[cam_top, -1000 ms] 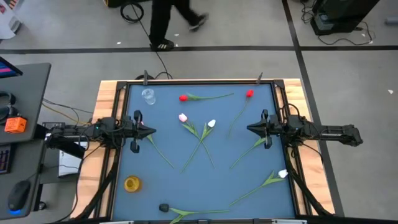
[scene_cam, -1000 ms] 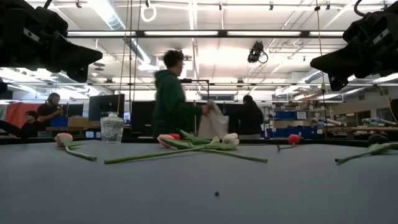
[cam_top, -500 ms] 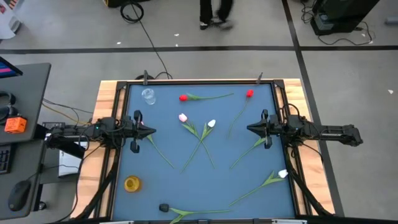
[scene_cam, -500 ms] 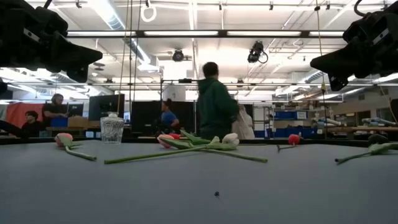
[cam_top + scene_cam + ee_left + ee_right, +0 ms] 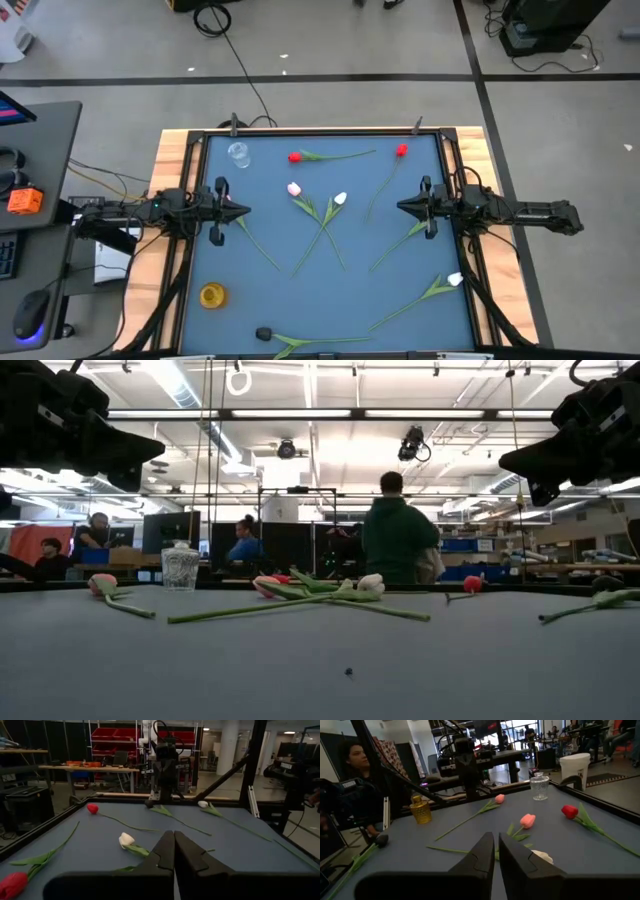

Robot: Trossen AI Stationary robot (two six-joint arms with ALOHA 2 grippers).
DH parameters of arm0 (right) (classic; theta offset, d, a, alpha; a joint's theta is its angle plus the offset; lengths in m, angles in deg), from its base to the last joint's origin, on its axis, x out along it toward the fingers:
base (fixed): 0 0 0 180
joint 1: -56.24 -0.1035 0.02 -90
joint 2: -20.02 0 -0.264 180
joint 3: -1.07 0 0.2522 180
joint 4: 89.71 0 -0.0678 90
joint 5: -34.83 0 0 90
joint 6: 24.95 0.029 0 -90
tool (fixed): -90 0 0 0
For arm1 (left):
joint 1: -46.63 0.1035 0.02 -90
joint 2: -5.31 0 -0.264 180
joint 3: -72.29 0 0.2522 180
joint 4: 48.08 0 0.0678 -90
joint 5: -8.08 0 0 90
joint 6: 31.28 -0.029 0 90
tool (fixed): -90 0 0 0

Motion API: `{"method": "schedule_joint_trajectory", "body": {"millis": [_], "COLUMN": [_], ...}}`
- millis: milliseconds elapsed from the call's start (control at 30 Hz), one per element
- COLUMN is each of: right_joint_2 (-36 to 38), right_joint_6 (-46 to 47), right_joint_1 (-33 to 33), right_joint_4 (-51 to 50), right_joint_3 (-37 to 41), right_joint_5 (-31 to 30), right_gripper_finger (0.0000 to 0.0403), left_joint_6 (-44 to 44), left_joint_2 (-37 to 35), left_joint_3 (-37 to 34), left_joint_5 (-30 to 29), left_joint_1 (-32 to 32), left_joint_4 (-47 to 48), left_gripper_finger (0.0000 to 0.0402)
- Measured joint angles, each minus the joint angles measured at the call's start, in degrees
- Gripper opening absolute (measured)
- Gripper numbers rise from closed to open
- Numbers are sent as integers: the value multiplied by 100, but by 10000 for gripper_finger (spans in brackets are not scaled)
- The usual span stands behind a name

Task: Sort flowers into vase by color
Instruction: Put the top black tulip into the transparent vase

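On the blue table [image 5: 320, 300], a dark-headed flower [image 5: 264, 333] lies at the near edge, with white, pink and red flowers [image 5: 340, 199] scattered flat toward the clear glass vase [image 5: 238, 153] at the far left corner. The left gripper [image 5: 238, 211] hovers clenched and empty at the left edge. The right gripper [image 5: 405, 207] hovers at the right edge, fingers nearly together, holding nothing.

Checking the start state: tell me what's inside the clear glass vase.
Nothing shows inside the clear glass vase; seen through its wall in the right wrist view it holds no stems. All the flowers lie flat on the blue table. Its bottom is not clearly visible.
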Motion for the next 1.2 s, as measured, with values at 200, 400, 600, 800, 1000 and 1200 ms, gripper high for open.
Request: {"method": "schedule_joint_trajectory", "body": {"millis": [200,400,600,800,1000,1200], "right_joint_2": [-16,-17,-83,-760,-2106,-3641], "right_joint_6": [636,2381,3717,4616,5490,6798], "right_joint_1": [5,5,74,210,452,956], "right_joint_4": [662,1624,1796,1409,-291,-3087], "right_joint_3": [0,0,0,-195,-1445,-3097], "right_joint_5": [-1000,-2411,-3671,-3539,-3434,-2331], "right_gripper_finger": [37,37,37,35,34,35], "left_joint_6": [921,1405,1596,2226,2561,2720], "left_joint_2": [2,-1,35,101,856,1869], "left_joint_3": [-2,-1,-2,23,430,709], "left_joint_5": [0,1,-223,-1535,-1538,-1541], "left_joint_1": [0,1,-3,3,6,28], "left_joint_4": [-253,-848,-1602,-1541,-902,-814], "left_gripper_finger": [5,5,5,5,21,87]}}
